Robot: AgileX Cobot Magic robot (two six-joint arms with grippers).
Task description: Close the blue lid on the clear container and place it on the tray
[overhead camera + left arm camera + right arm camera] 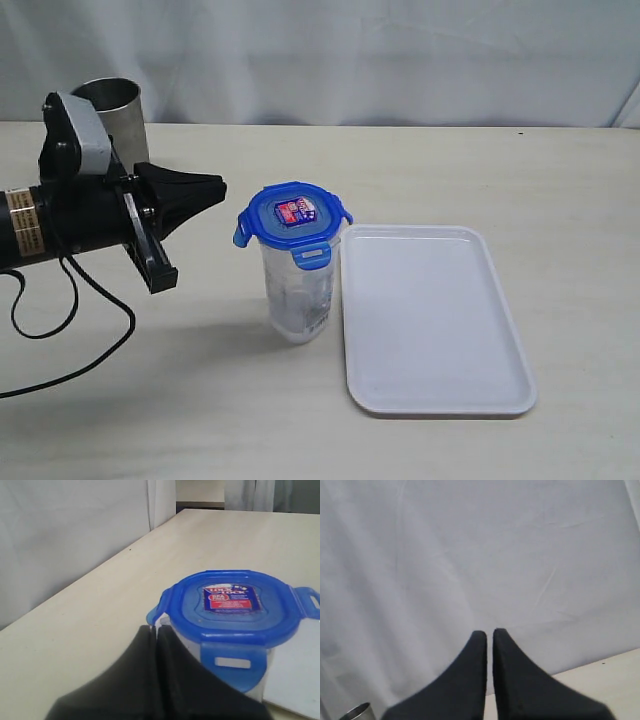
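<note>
- The clear container (297,295) stood upright on the table (500,170), just beside the left long edge of the tray (430,330) and not on it; whether the two touched cannot be told.
- The blue lid (293,215) sat flat on the container's mouth, its red-and-white sticker facing up.
- In the left wrist view, the lid (235,607) showed one flap (232,662) hanging down against the container wall. The flaps at its two sides stood out from the rim.
- The tray was a white rectangle with a low rim. It lay flat on the table with nothing on it.
- The left arm (90,215) reached in level from the left of the exterior view. The left jaws were pressed together with nothing between them.
- The tips of the left jaws pointed at the lid at about its height, close to its nearest flap but apart from it.
- A black cable (70,300) trailed from the left arm across the table.
- A grey steel tumbler (110,105) stood upright at the far left of the table, behind the left arm and well apart from the container.
- The right arm did not appear in the exterior view. In its own wrist view the right jaws were together and held nothing.
- The right jaws faced a white backdrop (495,555), with the tumbler's rim (356,712) and a strip of table at the picture's edges.
</note>
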